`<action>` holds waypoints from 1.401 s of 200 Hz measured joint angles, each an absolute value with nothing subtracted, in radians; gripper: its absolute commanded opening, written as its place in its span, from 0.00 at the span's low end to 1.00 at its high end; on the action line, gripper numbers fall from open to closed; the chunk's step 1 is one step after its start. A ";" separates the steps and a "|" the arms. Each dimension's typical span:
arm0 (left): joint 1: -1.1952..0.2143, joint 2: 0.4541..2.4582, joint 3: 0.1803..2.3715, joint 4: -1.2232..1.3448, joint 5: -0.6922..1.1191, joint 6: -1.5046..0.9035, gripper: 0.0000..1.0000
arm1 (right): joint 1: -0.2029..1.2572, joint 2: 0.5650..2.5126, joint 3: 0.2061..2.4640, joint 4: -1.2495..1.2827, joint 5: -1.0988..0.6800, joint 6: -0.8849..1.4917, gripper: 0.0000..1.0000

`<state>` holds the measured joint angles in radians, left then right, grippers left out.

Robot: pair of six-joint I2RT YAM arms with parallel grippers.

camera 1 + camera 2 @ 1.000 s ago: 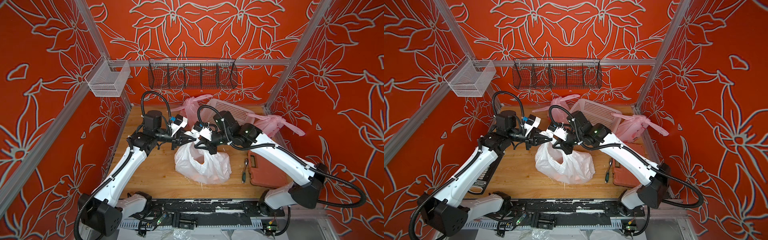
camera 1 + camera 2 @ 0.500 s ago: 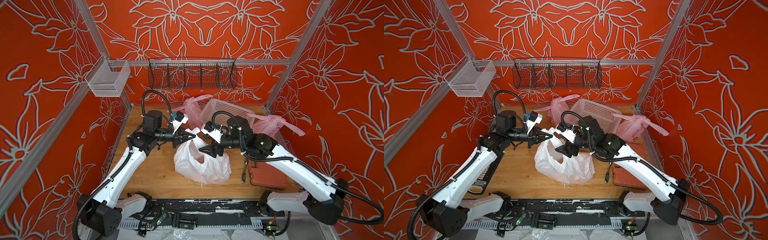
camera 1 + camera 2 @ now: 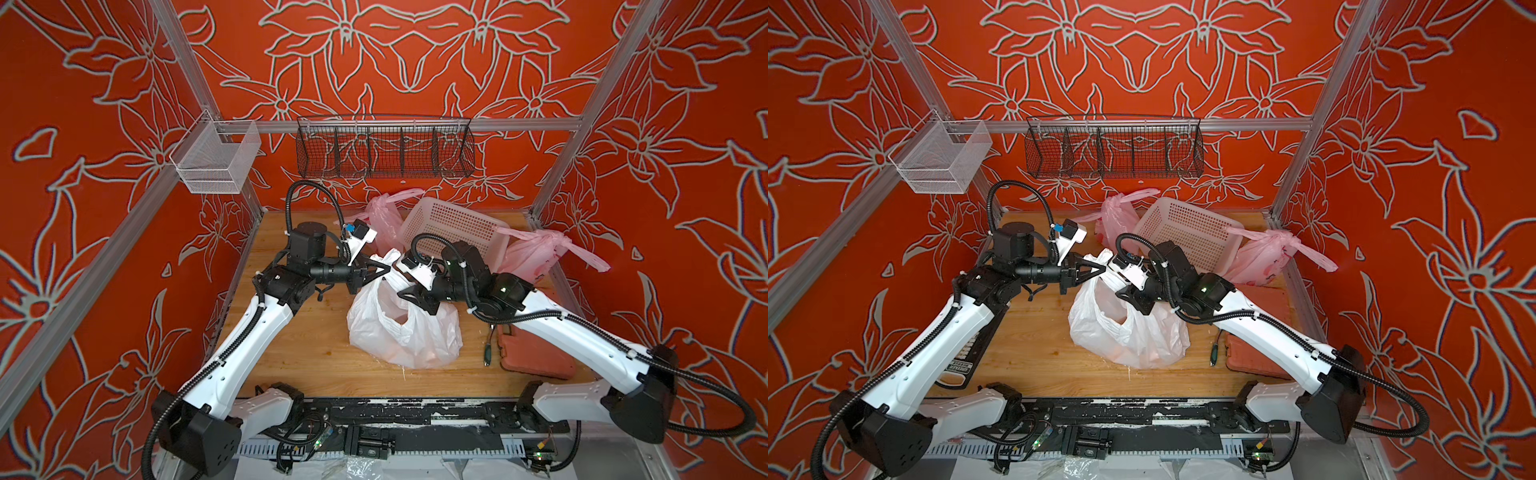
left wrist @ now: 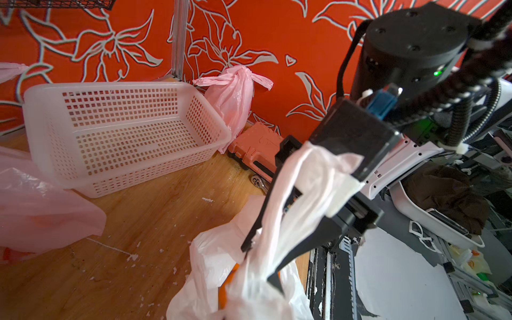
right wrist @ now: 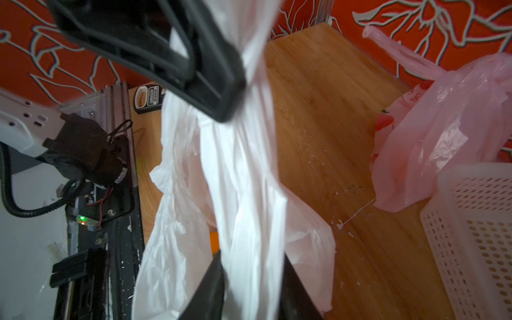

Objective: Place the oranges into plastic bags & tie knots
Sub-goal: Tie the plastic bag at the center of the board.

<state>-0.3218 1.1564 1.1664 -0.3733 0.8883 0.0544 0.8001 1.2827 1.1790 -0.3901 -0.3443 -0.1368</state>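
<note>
Left gripper (image 3: 382,271) clamped on white bag (image 3: 399,340) strap; right gripper (image 5: 252,257) straddles strap, grip unclear; basket (image 3: 457,226) close behind.

Robot test cell in a lab, not a home or shop. What shows it:
- A silver aluminium extrusion frame (image 3: 582,120) boxes in a wooden bench top (image 3: 299,357).
- Orange floral-print wall panels (image 3: 374,50) close off three sides like a backdrop.
- Two white-and-black robot arms (image 3: 237,353) are mounted on a black base rail (image 3: 395,415) at the front edge.
- Small circuit boards with lit LEDs (image 3: 540,445) and loose cabling sit below the rail.
- A black wire basket (image 3: 384,153) and a white mesh bin (image 3: 216,162) hang from the frame.
</note>
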 measured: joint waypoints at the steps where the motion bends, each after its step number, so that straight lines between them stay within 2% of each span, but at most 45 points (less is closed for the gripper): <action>1: -0.322 1.156 1.167 -0.374 0.887 0.054 0.00 | 0.800 1.283 1.179 -0.390 -0.342 -0.134 0.05; 10: -0.322 1.156 1.171 -0.387 0.871 0.043 0.00 | 0.801 1.276 1.175 -0.377 -0.309 -0.120 0.00; 62: -0.377 1.155 1.189 -0.500 0.814 -0.032 0.00 | 0.819 1.156 1.122 -0.310 -0.134 -0.100 0.00; 78: -0.406 1.155 1.212 -0.547 0.794 -0.053 0.00 | 0.823 1.133 1.089 -0.292 -0.107 -0.097 0.26; 93: -0.409 1.155 1.232 -0.601 0.759 -0.074 0.00 | 0.819 1.119 1.058 -0.272 -0.077 -0.095 0.69; 100: -0.409 1.155 1.238 -0.620 0.740 -0.086 0.00 | 0.817 1.114 1.048 -0.264 -0.064 -0.101 0.73; 105: -0.408 1.155 1.241 -0.631 0.725 -0.094 0.00 | 0.815 1.114 1.046 -0.261 -0.060 -0.105 0.95; 108: -0.408 1.155 1.243 -0.640 0.715 -0.100 0.00 | 0.813 1.114 1.046 -0.259 -0.059 -0.110 0.97; 150: -0.406 1.169 1.287 -0.720 0.641 -0.158 0.00 | 0.810 1.137 1.071 -0.264 -0.056 -0.226 0.98; 204: -0.377 1.195 1.311 -0.774 0.653 -0.192 0.00 | 0.814 1.074 1.063 -0.207 -0.209 -0.297 0.98; 280: -0.320 1.211 1.322 -0.808 0.730 -0.210 0.00 | 0.934 1.073 0.889 0.069 -0.128 -0.675 0.98</action>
<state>-0.3202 1.2106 1.3220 -0.8082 0.7303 -0.2096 0.9337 1.0729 0.8894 0.0689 -0.1284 -0.6746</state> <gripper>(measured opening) 0.047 0.977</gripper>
